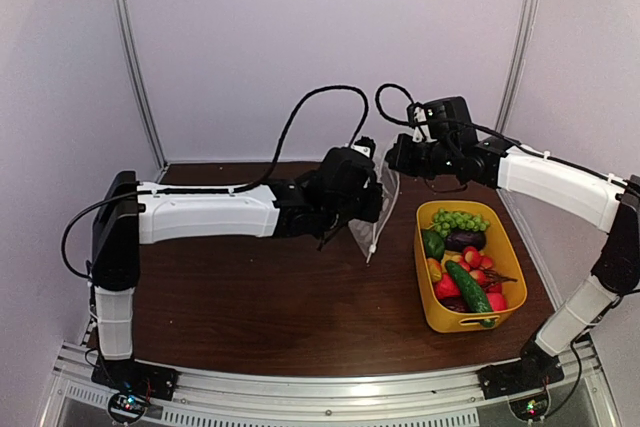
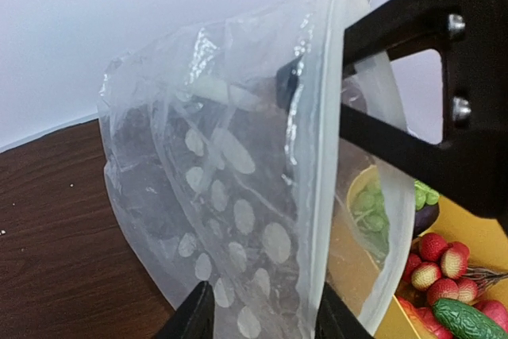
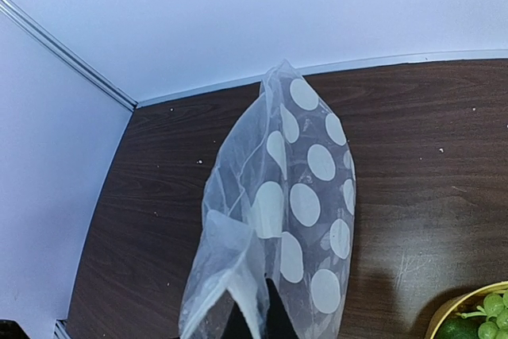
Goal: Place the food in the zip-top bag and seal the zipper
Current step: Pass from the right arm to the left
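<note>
The clear zip-top bag (image 1: 372, 219) with white dots hangs in the air over the table between the two arms. My right gripper (image 1: 395, 159) is shut on the bag's top edge (image 3: 238, 275), and the dotted bag (image 3: 305, 196) droops away from it. My left gripper (image 2: 263, 319) stands open, one finger on each side of the bag (image 2: 230, 196), just below the white zipper (image 2: 321, 188). The food (image 1: 465, 257), which includes grapes, a cucumber, an eggplant and red pieces, lies in the yellow tub to the right.
The yellow tub (image 1: 432, 307) stands on the dark wooden table (image 1: 250, 297) at the right, close under the right arm. White walls enclose the table at the back and both sides. The right arm's black fingers (image 2: 444, 101) cross the left wrist view.
</note>
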You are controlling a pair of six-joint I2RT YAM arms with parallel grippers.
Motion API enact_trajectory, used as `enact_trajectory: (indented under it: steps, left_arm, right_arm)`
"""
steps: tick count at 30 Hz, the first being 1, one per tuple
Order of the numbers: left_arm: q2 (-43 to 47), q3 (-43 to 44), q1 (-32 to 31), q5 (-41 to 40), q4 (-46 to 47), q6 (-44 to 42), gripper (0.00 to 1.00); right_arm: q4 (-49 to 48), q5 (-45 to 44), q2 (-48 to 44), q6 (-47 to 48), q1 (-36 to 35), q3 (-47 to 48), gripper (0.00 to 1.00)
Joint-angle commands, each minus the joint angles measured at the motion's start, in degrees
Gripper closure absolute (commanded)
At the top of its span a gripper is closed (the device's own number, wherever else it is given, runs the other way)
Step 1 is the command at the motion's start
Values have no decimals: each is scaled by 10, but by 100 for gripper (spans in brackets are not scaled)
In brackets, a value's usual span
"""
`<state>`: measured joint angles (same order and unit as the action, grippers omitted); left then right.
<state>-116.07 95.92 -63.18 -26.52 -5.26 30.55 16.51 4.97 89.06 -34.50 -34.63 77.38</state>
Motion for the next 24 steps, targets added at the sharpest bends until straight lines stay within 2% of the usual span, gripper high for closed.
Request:
enact_trajectory:
  steps: [1,4,8,11,13,18,24]
  left_arm:
    - [-20,37,-2,-36,-29,5,65]
    - [-8,29,-2,-50,-29,6,84]
    - [29,-2,-2,-87,-32,-12,98]
    - [62,-23,5,-128,-59,-16,100]
    - [83,-41,16,-120,-67,-14,100]
    - [109,-67,31,-92,-67,-27,100]
    - [132,-74,46,-66,-93,-52,100]
  right_arm:
    - [3,-1,-10,-11,0,-3,100]
    - [5,-1,-9,-4,6,-5,100]
    - [7,-2,-3,26,17,-16,100]
    - [9,26,5,46,32,-24,100]
    - [5,52,7,69,36,-27,100]
    - [-37,204,-2,131,36,-35,78]
    - [-3,271,-33,211,37,-12,55]
